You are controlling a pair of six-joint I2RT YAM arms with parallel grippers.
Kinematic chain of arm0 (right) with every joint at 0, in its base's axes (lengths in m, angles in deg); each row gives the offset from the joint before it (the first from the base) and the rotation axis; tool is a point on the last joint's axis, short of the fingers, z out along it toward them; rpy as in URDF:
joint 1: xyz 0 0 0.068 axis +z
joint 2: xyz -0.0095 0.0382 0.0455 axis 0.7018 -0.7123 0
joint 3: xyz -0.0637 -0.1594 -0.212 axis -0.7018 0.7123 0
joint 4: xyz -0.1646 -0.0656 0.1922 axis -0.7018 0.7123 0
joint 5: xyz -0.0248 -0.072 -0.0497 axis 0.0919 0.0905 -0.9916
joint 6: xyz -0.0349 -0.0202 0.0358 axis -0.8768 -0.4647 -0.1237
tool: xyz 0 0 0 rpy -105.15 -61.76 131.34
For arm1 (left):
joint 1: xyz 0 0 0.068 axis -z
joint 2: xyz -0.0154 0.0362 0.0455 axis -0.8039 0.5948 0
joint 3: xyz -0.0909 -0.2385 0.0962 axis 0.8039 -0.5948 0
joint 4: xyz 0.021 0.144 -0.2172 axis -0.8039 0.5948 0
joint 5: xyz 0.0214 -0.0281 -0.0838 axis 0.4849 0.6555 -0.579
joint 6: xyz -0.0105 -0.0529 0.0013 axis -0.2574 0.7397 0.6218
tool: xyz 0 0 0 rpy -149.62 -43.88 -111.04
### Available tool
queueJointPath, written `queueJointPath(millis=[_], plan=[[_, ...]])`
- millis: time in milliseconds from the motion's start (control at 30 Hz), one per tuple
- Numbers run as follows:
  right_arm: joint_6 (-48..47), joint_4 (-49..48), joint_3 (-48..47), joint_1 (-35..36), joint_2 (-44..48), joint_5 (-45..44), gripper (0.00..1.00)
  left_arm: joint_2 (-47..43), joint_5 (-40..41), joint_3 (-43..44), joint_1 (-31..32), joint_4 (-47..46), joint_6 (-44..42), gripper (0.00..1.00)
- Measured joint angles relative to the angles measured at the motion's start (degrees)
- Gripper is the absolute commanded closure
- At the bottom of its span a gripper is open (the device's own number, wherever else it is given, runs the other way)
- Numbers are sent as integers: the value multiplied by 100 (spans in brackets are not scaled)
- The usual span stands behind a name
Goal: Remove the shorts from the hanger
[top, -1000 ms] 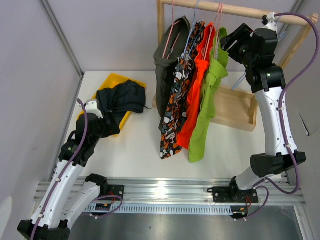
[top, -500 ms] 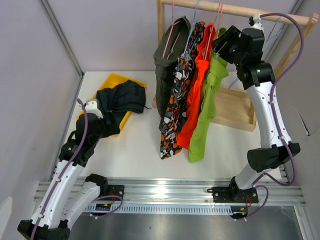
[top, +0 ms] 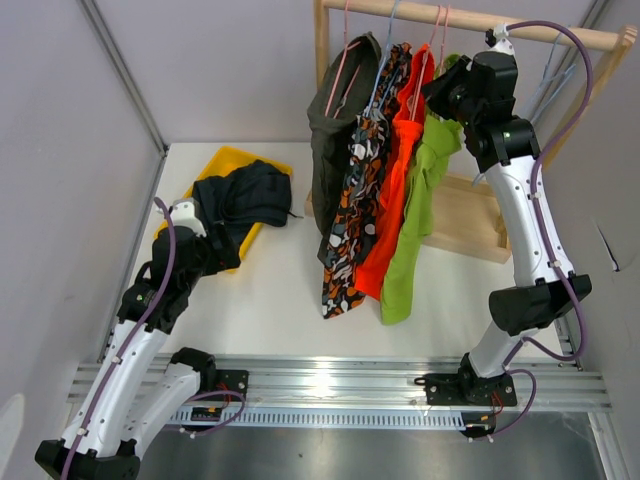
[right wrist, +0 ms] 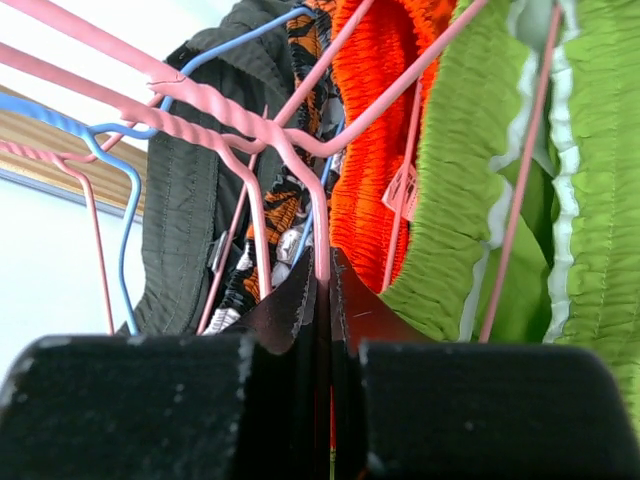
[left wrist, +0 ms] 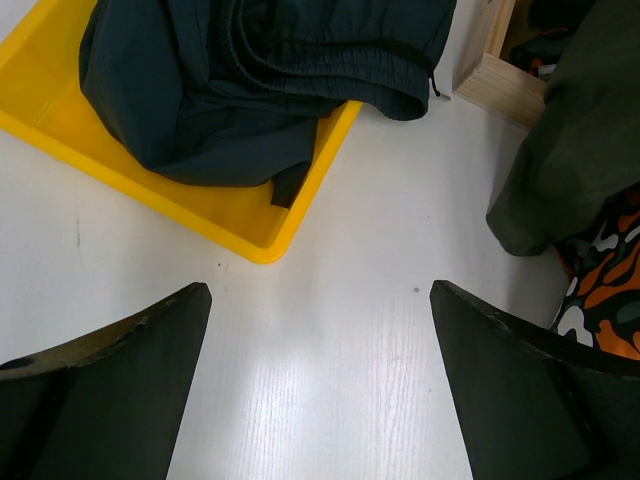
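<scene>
Swinging in from the open end of the wooden rail (top: 480,20), my right gripper (top: 443,92) is now sitting right among the hanger hooks, and its jaws, half apart a second ago, are now pinching together. In the right wrist view the right gripper (right wrist: 325,300) is clamping a thin wire of a pink hanger (right wrist: 290,150). I cannot tell for certain which garment that wire carries.

Four shorts are hanging from the rail in a row: the dark olive shorts (top: 335,130), the camouflage shorts (top: 350,220), the orange shorts (top: 385,200) and the lime green shorts (top: 410,220). The navy shorts (top: 245,195) are lying off the rail, bunched in the yellow tray (top: 225,160).

What I am judging the coming move on: the lime green shorts (right wrist: 590,200) are lying just beside my closed fingers, on the outer side, with their waistband at my level. Their long axis is running straight down toward the table (top: 290,300). So the cloth is hanging below my grip, and my right arm is the near one.

My left gripper (left wrist: 320,300) is hovering spread wide over bare table, near the tray and well apart from the rail.
</scene>
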Motion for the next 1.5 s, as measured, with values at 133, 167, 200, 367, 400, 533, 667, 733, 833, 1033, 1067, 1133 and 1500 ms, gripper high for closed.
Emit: queueJointPath(millis=[133,167,200,367,400,533,667,733,833,1033,1067,1133,1500], plan=[[-76,109,-70,0,2,-28,100,-2,-114,0,0,-2,-35,2],[-96,155,-98,0,4,-52,100,-4,-164,0,2,-11,-52,2],[-131,199,-120,-2,13,-81,100,-7,-236,0,4,-31,-68,1],[-297,492,-125,-24,177,-356,100,4,-446,87,479,-170,-101,1],[-315,575,-109,-35,240,-424,100,61,-435,208,739,-168,-107,1],[-328,588,352,-68,776,-610,100,420,-546,925,2011,-492,-254,1],[-229,501,896,-72,1333,-643,100,973,-850,1729,3095,-1314,-533,1],[-164,490,1143,-9,1569,-649,100,1270,-1084,2015,3484,-1786,-680,1],[-55,459,1364,140,1805,-658,100,1792,-1386,2350,3877,-2420,-820,1],[210,448,1683,529,2166,-776,100,2990,-1786,2804,4468,-3458,-953,1],[232,459,1709,575,2214,-791,100,3152,-1825,2850,4559,-3574,-964,1],[295,538,1720,662,2308,-800,100,3438,-1923,2933,4695,-3753,-986,1],[286,660,1812,776,2496,-981,100,4415,-2208,3314,4927,-4424,-984,1]])
